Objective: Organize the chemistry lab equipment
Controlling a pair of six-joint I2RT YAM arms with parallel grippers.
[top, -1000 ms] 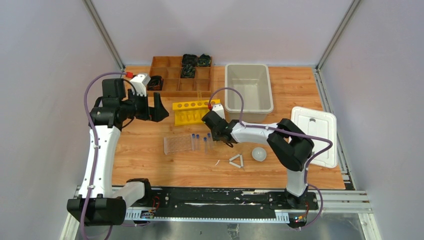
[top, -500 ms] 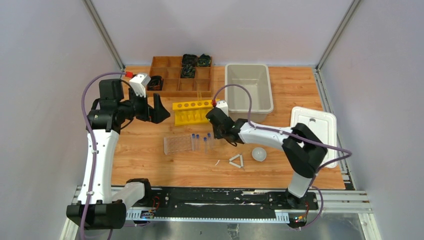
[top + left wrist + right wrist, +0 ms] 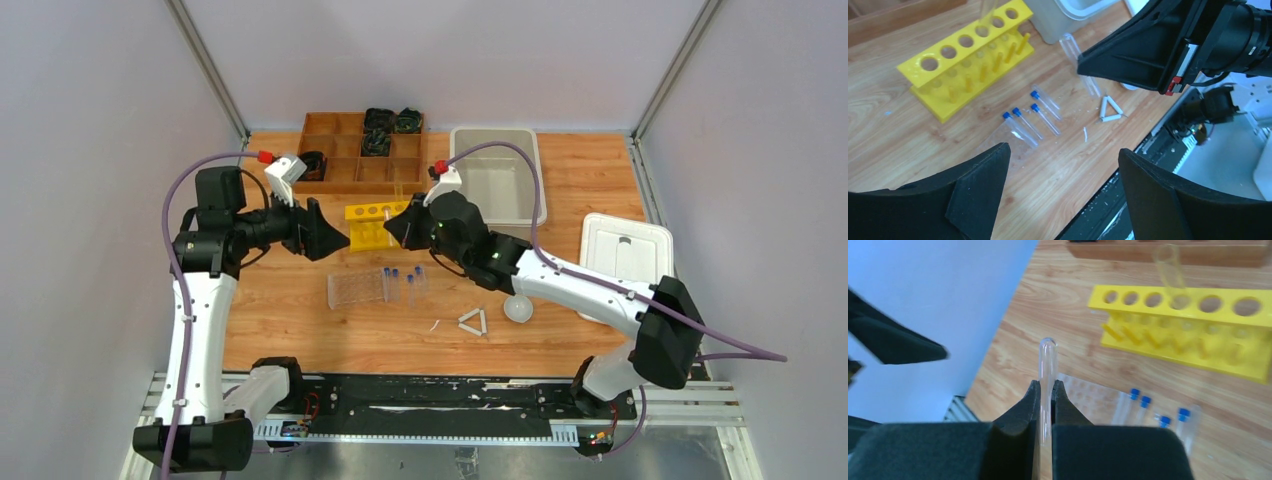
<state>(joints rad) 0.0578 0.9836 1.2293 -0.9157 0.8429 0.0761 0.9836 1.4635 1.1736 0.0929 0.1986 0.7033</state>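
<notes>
My right gripper point(image 3: 1047, 385) is shut on a thin clear glass tube point(image 3: 1047, 365) and holds it in the air in front of the yellow rack point(image 3: 1188, 330). In the top view this gripper point(image 3: 395, 225) is at the rack's point(image 3: 372, 228) right half. Another glass tube point(image 3: 1170, 275) stands in the rack. Several blue-capped tubes point(image 3: 405, 280) lie on the table beside a clear plastic sheet point(image 3: 355, 288). The white triangle point(image 3: 472, 322) and white round dish point(image 3: 518, 307) lie nearer me. My left gripper point(image 3: 328, 235) is open and empty, left of the rack.
A beige bin point(image 3: 497, 215) stands behind the right arm, with its white lid point(image 3: 628, 262) at the right edge. The brown divided tray point(image 3: 345, 150) with black coils is at the back. A small white sliver point(image 3: 435, 324) lies near the triangle.
My right gripper has risen from beside the blue-capped tubes and swung back and left to the rack with the glass tube. My left gripper has moved a little right.
</notes>
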